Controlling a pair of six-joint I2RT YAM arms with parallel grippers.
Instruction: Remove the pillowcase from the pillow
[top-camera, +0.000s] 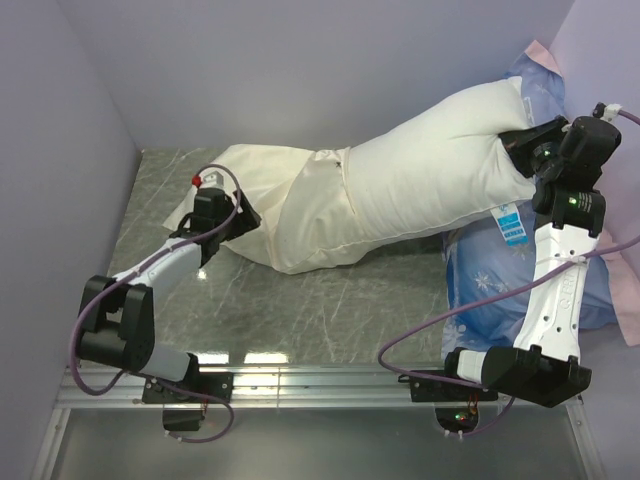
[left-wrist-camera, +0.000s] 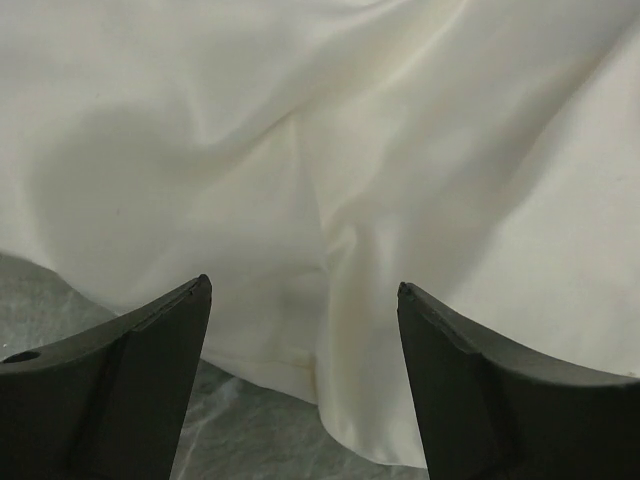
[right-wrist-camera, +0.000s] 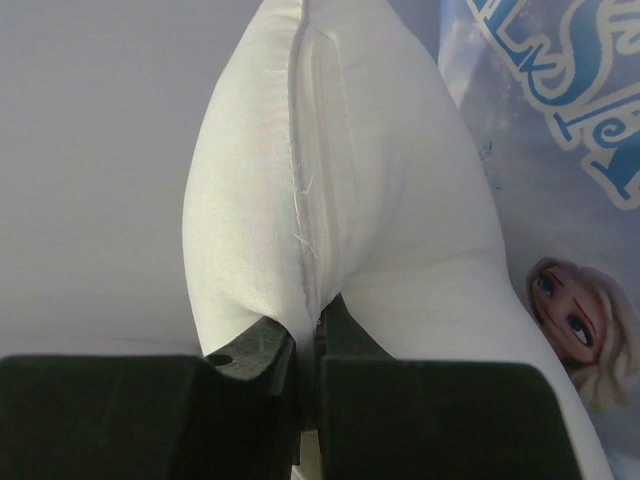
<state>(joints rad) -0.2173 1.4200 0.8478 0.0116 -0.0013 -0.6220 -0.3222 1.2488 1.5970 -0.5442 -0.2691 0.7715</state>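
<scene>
Grey marbled table (top-camera: 330, 300), pale walls behind. Pillow (top-camera: 430, 180): plump, plain white, smooth, lying diagonally with its bare end raised. Pillowcase (top-camera: 290, 210): cream, thin, faintly satiny, deeply creased, sheathing the pillow's lower end and lying slack on the table beyond it. Right gripper (right-wrist-camera: 310, 345): clamped on the seamed edge of the pillow's bare end. Left gripper (left-wrist-camera: 305, 290): jaws spread wide at the pillowcase's limp end, opposite the pillow's bare end, fabric just ahead of the fingertips. Blue printed pillow (top-camera: 500, 290) lies beneath the pillow's raised end.
</scene>
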